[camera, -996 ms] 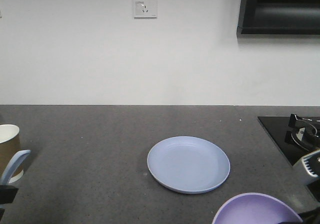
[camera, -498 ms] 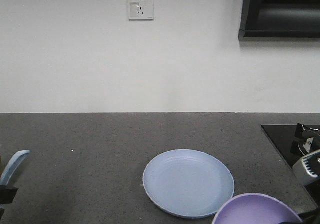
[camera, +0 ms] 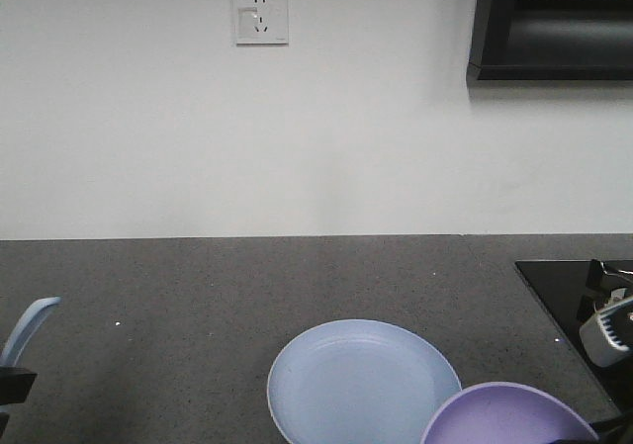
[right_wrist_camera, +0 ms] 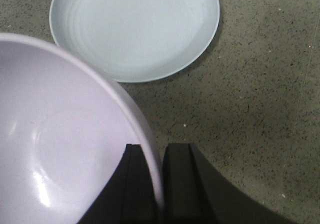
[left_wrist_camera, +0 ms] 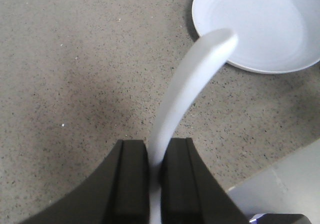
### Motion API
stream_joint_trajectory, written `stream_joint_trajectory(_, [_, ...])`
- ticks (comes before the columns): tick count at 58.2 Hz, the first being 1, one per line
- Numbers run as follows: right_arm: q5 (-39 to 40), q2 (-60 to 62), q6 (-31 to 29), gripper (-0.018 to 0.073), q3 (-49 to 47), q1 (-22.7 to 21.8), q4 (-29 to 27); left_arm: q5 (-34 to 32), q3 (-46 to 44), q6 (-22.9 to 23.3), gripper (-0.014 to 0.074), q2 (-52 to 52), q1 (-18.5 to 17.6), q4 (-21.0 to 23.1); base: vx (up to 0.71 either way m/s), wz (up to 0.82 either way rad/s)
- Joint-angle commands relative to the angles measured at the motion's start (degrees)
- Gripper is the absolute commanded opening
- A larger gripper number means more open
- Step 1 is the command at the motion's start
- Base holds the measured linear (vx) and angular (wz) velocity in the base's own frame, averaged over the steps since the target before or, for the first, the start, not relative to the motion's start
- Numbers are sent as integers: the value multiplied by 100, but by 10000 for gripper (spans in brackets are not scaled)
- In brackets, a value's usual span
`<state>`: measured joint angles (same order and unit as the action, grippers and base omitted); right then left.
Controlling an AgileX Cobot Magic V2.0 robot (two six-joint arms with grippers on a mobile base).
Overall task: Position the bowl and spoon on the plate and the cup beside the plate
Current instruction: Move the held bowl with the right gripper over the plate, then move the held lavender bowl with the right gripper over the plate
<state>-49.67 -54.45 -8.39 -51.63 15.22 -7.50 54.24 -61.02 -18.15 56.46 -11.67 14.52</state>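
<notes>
Your right gripper (right_wrist_camera: 161, 159) has its fingers pressed onto the rim of the bowl (right_wrist_camera: 60, 134), one finger inside and one outside. The bowl sits at the same spot at the bottom right of the front view as a second ago, open side up. In that view it now covers the right part of the plate's rim; earlier the two were apart.

Your left gripper (left_wrist_camera: 154, 156) pinches the spoon (left_wrist_camera: 190, 84) low on its handle. The handle curves up and away, and in the wrist view its tip overlaps the plate's near rim. The scoop is hidden.

The plate (camera: 364, 383) lies flat on the counter (camera: 178, 296), well away from the far edge at the wall and left of the cooktop (camera: 569, 281) at the right edge. It has dropped lower in the front view, and the bottom of that view now cuts its near rim.

The cup stood at the left edge of the front view earlier and is now out of view. The socket (camera: 260, 14) has drifted left, and the wall line sits lower.
</notes>
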Motion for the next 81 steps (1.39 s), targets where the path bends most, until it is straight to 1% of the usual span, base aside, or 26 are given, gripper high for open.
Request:
stream_joint_trajectory(1, [360, 82, 3, 61, -163, 5, -26, -358, -139, 36, 175, -88, -42, 130, 9, -1])
stream_joint_trajectory(65, [360, 82, 3, 61, -163, 5, -26, -358, -139, 36, 175, -88, -42, 130, 2, 0])
stream_joint_trajectory(73, [614, 82, -13, 61, -163, 5, -25, -358, -139, 36, 175, -88, -42, 130, 0, 0])
stream_joint_trajectory(81, [669, 52, -13, 61, -163, 5, -38, -358, -139, 36, 175, -88, -42, 130, 0, 0])
